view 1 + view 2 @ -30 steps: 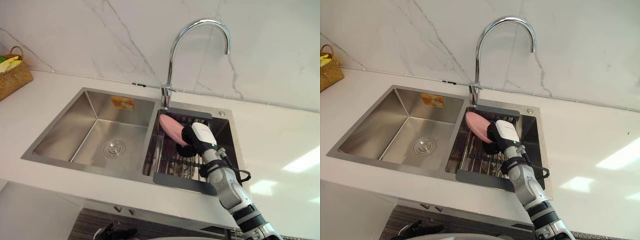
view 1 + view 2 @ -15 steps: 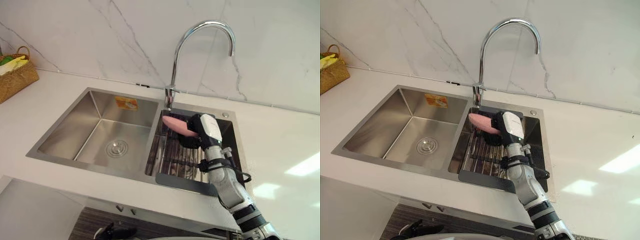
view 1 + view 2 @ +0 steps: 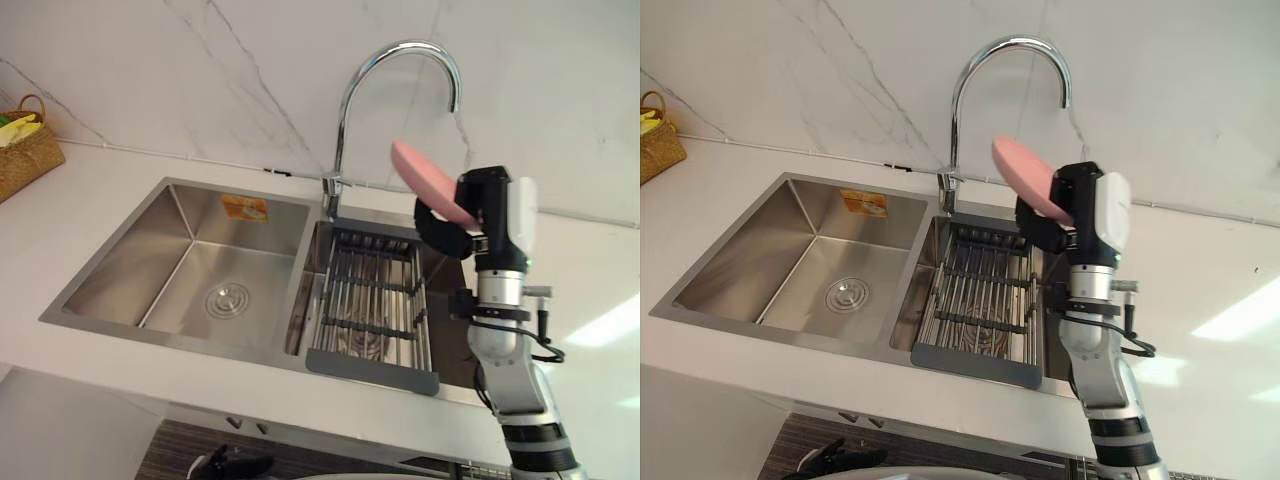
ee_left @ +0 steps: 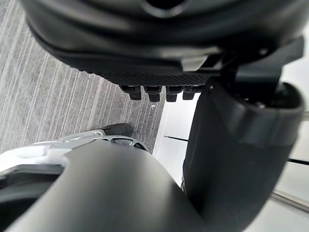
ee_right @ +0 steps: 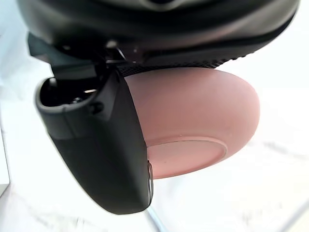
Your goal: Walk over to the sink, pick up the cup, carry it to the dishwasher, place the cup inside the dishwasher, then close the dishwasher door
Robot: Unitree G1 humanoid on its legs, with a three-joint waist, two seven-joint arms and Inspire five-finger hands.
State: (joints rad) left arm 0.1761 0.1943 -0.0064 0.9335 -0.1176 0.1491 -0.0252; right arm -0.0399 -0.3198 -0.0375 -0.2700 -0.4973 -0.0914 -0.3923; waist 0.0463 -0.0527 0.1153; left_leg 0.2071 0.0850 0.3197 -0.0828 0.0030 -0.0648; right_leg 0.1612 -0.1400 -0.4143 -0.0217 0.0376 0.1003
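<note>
Left hand [image 4: 145, 53] shows in the left wrist view over grey striped floor [image 4: 58, 101]; open or closed, cannot tell. White desk [image 3: 100, 360] runs along the lower part of the frame and out to the right. Steel double sink [image 3: 125, 265] is set into it, centre-left. The left basin has a round drain [image 3: 228, 298] in its floor and an orange sticker [image 3: 245, 207] on the back wall. The right basin holds a wire drain rack [image 3: 370, 300] with a dark grey frame. Right arm comes up from the lower right corner. Right hand [image 3: 480, 205] is at centre-right, raised above the right end of the sink. It is clamped on the pink cup [image 3: 425, 180], with dark fingers curled under it. The right wrist view shows the thumb [image 5: 96, 145] pressed against the cup's side and its base facing the camera. The cup is tilted, in the air, apart from the rack and the sink. In the picture it sits just below and left of the spout end. Chrome gooseneck faucet [image 3: 345, 110] stands behind the divider between the basins, arching to the right in the upper centre. White marble wall [image 3: 200, 70] with grey veins is behind it. Woven basket [image 3: 25, 155] is on the desk at the far left edge, upper left, with something yellow inside.
</note>
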